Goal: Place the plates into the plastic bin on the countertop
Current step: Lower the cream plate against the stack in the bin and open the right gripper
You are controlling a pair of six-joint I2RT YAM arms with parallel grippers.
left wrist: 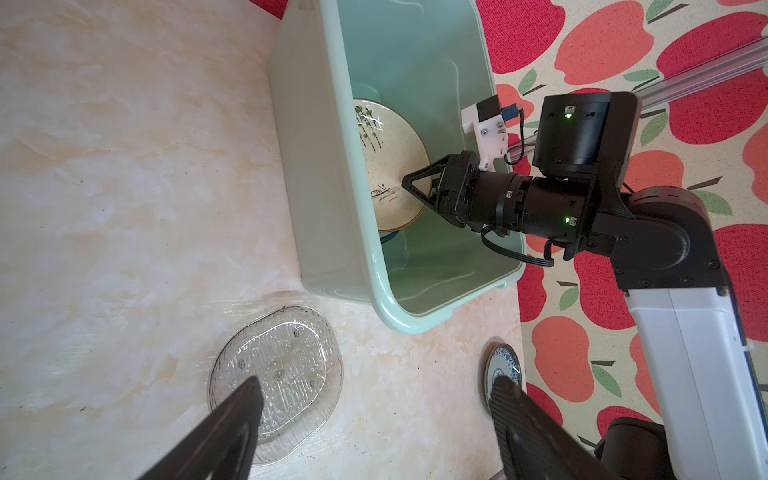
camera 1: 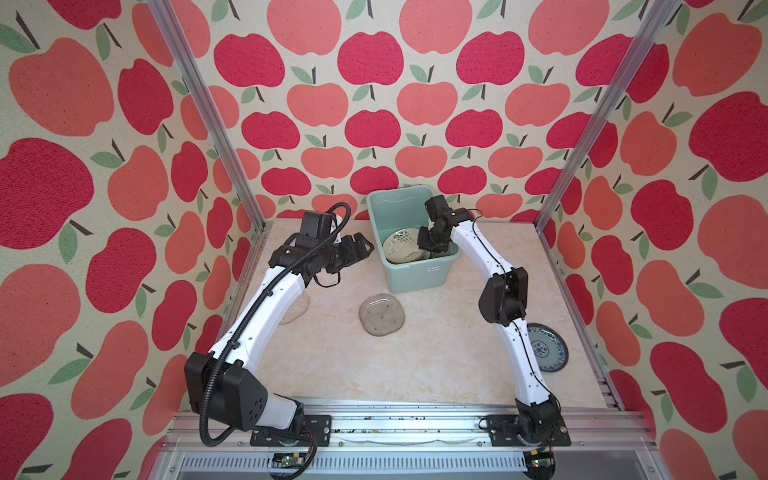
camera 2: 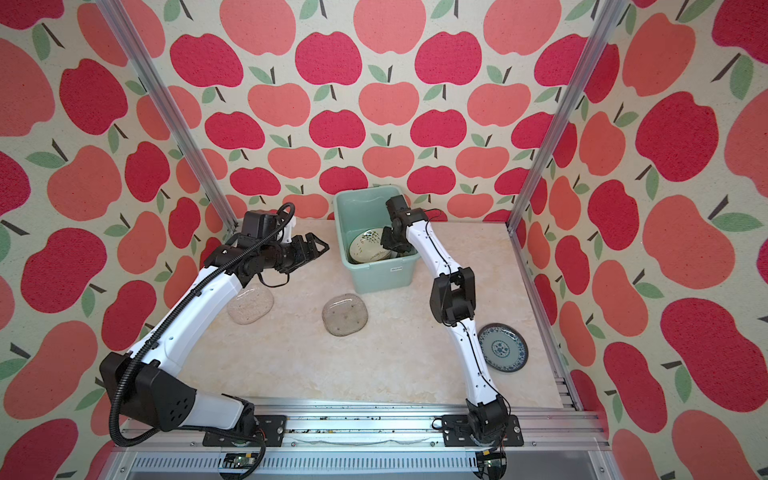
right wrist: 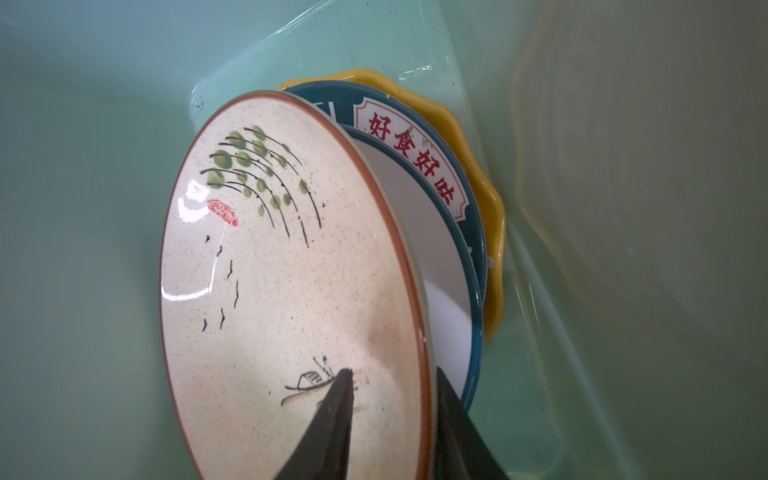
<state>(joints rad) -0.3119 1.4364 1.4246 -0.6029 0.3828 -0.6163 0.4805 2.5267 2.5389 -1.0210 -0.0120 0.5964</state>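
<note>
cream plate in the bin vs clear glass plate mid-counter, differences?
The cream plate is opaque, round, brown-rimmed, with a painted plant; the clear glass plate is transparent and squarish. The cream plate leans on other plates in the plastic bin; the clear glass plate lies flat on the countertop. The right gripper straddles the cream plate's rim; nothing touches the clear glass plate. Both are shallow dishes.

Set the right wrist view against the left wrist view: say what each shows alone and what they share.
Right wrist only: the yellow scalloped plate and red lettering on a teal-rimmed plate, stacked behind the cream plate. Left wrist only: the clear glass plate and blue-patterned plate on the countertop, and the open left tool. Both: the cream plate leaning inside the plastic bin, with the right tool at its rim.
</note>
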